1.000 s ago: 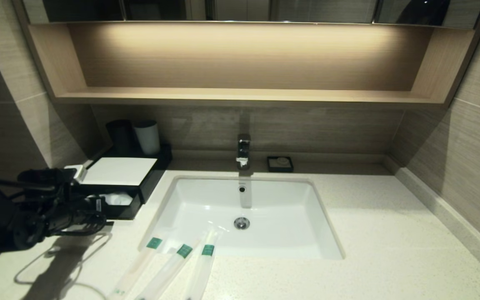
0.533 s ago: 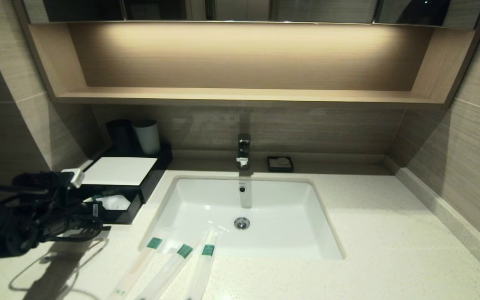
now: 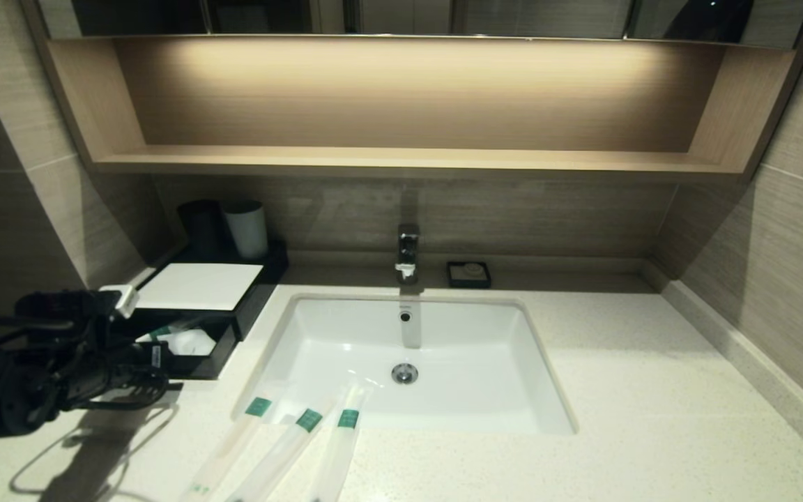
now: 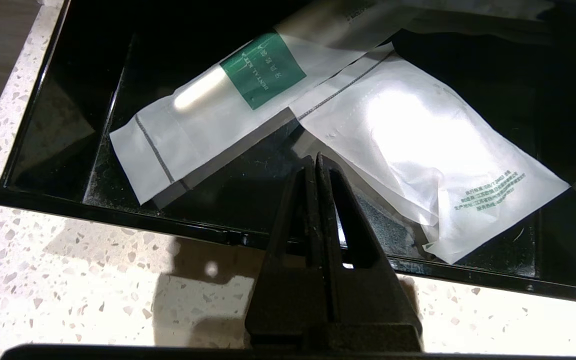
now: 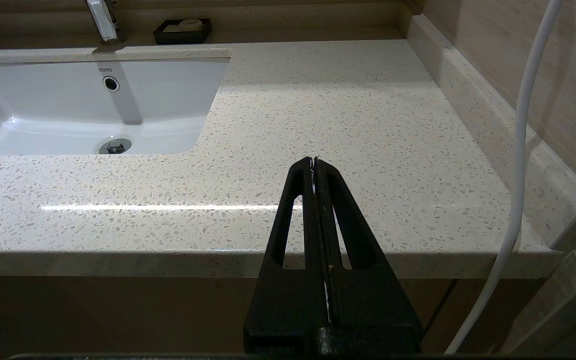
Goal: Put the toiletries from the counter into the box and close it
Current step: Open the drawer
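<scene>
Left gripper (image 4: 316, 162) pressed together and empty, hooked behind the front lip of the low black rectangular drawer-type box with flat white top panel (image 3: 196, 286), drawer pulled out. Inside the drawer: a translucent white sachet with a green band (image 4: 228, 95) and a flat white plastic packet (image 4: 418, 145), both lying loose on the black floor. Further out, on the cream-white speckled stone table (image 3: 652, 418), three long slim translucent white plastic sachets with green bands (image 3: 283, 446), fanned side by side at the near rim of the white rectangular sink (image 3: 408, 362), tips reaching over its edge. Right gripper (image 5: 314, 165) parked off the table's near right edge, likewise pressed together, nothing held.

Likely step: pulling the drawer further open with the shut left fingers, before fetching the next sachet. That fetch is best done by spreading the gripper before descending, coming down across the narrow width of the nearest sachet, away from the overhanging tip, and lifting straight up to avoid dragging the neighbours into the sink.
</scene>
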